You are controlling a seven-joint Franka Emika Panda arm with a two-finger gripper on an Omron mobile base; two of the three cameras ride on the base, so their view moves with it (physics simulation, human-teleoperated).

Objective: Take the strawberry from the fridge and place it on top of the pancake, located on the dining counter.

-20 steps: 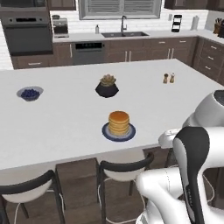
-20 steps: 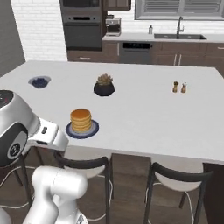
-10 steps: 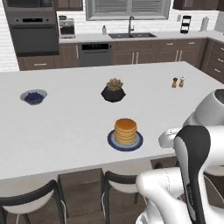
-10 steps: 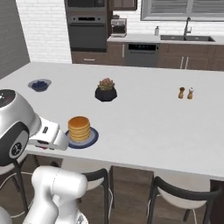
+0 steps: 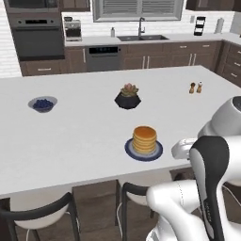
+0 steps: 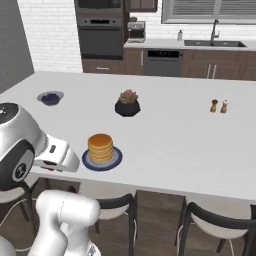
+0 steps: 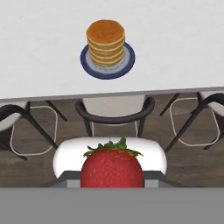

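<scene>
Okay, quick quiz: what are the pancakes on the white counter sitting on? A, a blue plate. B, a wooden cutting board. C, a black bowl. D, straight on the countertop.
A: the stack of pancakes rests on a round blue plate, whose rim shows all around the stack on the dining counter.

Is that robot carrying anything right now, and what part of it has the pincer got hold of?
Yes, the strawberry. It sits at the pincer's tips, leafy top up; the hold is low on the fruit, though the exact contact is hidden. The pancake lies ahead on the dining counter.
</scene>
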